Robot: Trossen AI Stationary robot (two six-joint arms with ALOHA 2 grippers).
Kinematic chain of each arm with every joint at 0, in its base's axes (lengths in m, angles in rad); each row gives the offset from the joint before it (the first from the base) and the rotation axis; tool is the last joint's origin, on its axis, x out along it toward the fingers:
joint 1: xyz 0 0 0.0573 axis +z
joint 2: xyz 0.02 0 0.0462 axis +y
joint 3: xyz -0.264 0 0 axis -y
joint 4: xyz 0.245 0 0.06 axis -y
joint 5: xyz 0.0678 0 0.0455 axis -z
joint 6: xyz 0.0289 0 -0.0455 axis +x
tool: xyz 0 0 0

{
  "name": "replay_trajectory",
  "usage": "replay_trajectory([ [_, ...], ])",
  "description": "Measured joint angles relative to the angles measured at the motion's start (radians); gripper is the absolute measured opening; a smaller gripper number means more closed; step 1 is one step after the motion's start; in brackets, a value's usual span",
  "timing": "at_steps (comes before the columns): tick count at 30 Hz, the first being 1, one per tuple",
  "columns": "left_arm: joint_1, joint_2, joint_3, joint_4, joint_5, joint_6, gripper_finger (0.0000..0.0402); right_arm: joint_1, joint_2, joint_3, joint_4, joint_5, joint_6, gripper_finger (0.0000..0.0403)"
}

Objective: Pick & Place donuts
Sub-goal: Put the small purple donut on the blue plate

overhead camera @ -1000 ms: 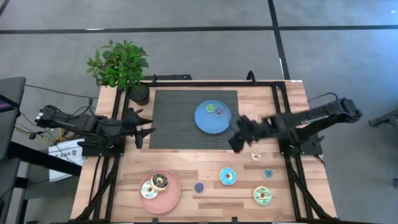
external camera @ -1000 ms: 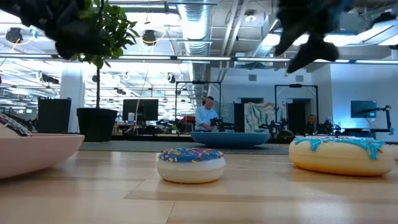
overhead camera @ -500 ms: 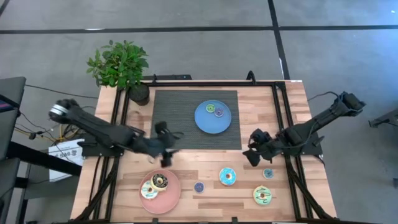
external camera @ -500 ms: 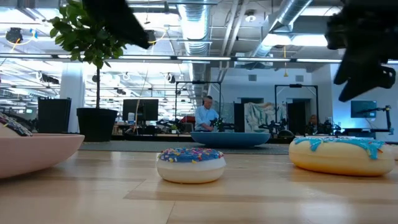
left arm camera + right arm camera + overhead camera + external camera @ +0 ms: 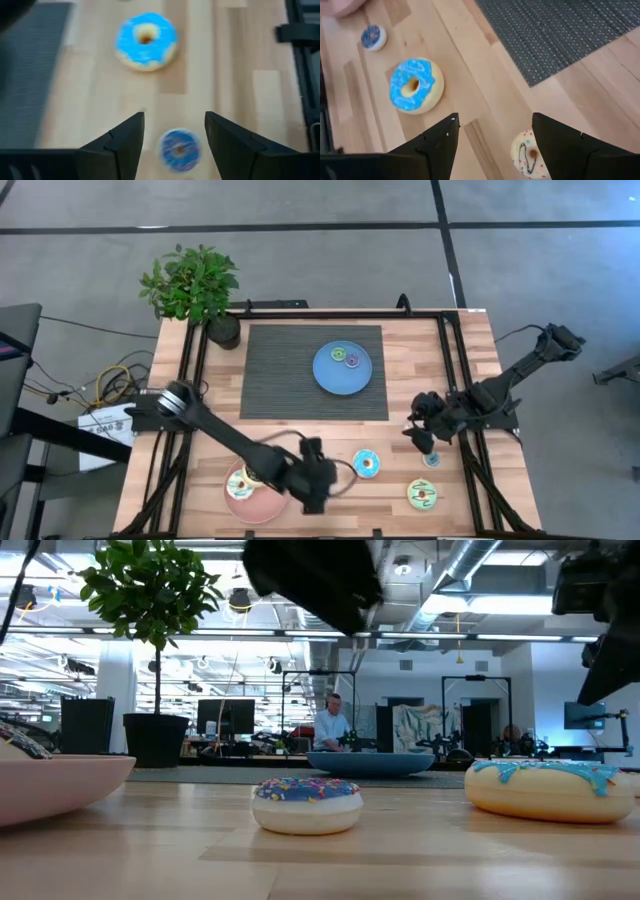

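Left wrist view is showing the left hand point(image 5: 174, 131) gaping empty, small blue donut point(image 5: 180, 149) lying between its fingers, which are still well above it.

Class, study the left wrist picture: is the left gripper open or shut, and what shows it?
Open. The left gripper's two dark fingers stand well apart, with the small blue donut lying on the table in the gap, not gripped.

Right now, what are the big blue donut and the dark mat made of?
The big blue donut looks like glossy moulded plastic, a toy: its icing is smooth and even. The dark mat seems to be woven fabric or vinyl, with a fine ribbed weave.
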Motion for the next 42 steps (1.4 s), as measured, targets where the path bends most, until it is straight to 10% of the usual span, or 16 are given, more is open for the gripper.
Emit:
replay_trajectory([
  [9,0.002,0.226,0.274,-0.236,0.138,-0.091,0.0226,0.06,0.002,0.0,-0.004,0.0,0.0,0.0244],
  [22,0.029,0.231,0.281,-0.295,0.156,-0.128,0.0318,0.075,0.002,0.0,-0.01,0.006,0.0,0.0244],
  [42,0.039,0.297,0.281,-0.322,0.206,-0.149,0.0325,0.075,0.004,0.002,-0.005,0.008,0.0,0.0244],
])
